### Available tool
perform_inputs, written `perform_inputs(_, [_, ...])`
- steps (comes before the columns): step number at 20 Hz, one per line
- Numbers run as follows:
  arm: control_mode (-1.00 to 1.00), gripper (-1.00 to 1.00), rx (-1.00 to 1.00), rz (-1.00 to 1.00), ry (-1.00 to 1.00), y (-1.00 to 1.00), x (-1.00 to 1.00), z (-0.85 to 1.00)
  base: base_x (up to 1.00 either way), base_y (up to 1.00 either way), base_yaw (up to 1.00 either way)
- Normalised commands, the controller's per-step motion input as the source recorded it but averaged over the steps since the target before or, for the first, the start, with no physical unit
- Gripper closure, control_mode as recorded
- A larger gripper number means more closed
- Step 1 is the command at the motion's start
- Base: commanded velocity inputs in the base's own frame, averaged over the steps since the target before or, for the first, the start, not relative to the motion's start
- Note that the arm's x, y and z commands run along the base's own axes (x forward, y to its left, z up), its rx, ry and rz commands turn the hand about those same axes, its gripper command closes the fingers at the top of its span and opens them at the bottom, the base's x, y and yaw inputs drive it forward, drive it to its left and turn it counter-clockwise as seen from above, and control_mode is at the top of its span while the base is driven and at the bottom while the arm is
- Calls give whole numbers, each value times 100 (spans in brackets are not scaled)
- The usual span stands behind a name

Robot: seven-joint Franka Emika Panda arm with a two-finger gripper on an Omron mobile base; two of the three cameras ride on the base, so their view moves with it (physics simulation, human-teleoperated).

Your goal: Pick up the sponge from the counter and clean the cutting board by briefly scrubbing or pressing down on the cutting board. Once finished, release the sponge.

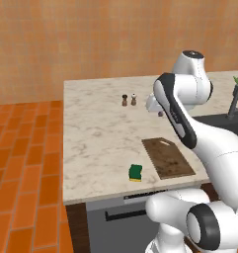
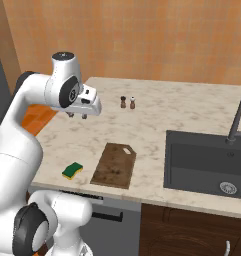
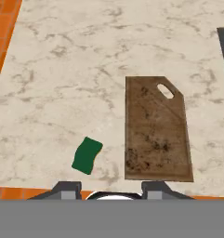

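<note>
The green-topped sponge lies near the front edge of the marble counter. To its right, a short gap away, the dark brown cutting board lies flat with its handle hole at the far end. My gripper hangs high above the counter, open, with nothing between its fingers. In the left base view my own arm largely covers the gripper. Through the hand view both the sponge and the board sit far below.
Two small shakers stand at mid-counter, behind the board. A dark sink with a faucet lies right of the board. Orange brick floor drops off past the counter's left edge.
</note>
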Motion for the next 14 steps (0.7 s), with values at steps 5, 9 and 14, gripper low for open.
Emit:
perform_inputs(5, [-100,-100,0,0,11,55,0,-39,0,0,0])
perform_inputs(9, [-100,-100,0,0,16,51,0,-55,0,0,0])
perform_inputs(14, [-100,-100,-1,0,5,3,-4,-39,0,0,0])
